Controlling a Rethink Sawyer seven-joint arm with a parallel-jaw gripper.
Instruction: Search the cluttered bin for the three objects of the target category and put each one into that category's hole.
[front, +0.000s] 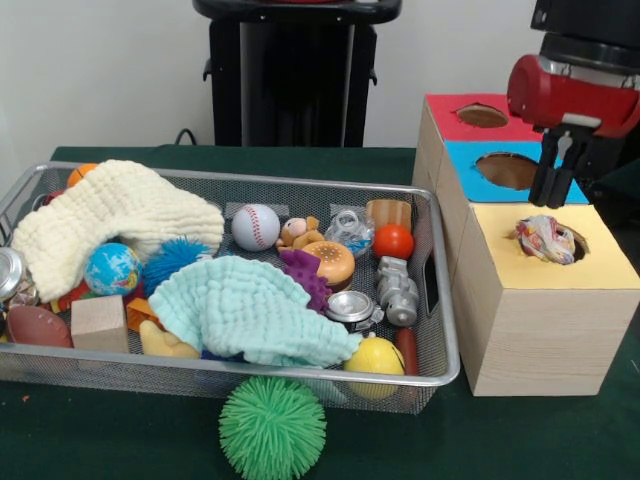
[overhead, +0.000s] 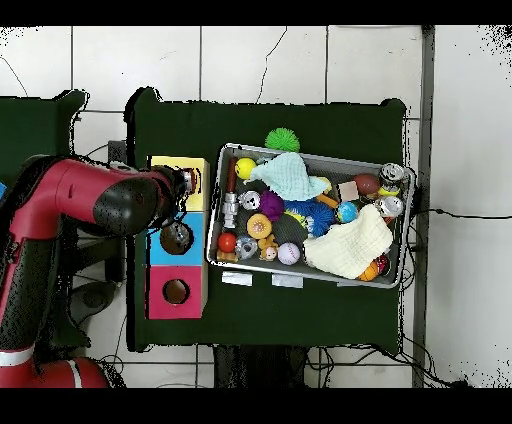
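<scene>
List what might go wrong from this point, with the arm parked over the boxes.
1. A crumpled item sits in the yellow box's hole and sticks up above the rim; it may not have dropped through and could jam the next drop.
2. The pincer hangs low over the blue box, so a sideways move might clip a box.
3. Two cloths cover part of the bin and may hide targets.

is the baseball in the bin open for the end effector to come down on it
Probably yes: the baseball lies uncovered beside the cream cloth, nothing over it. The end effector hangs over the boxes, away from the bin.
</scene>
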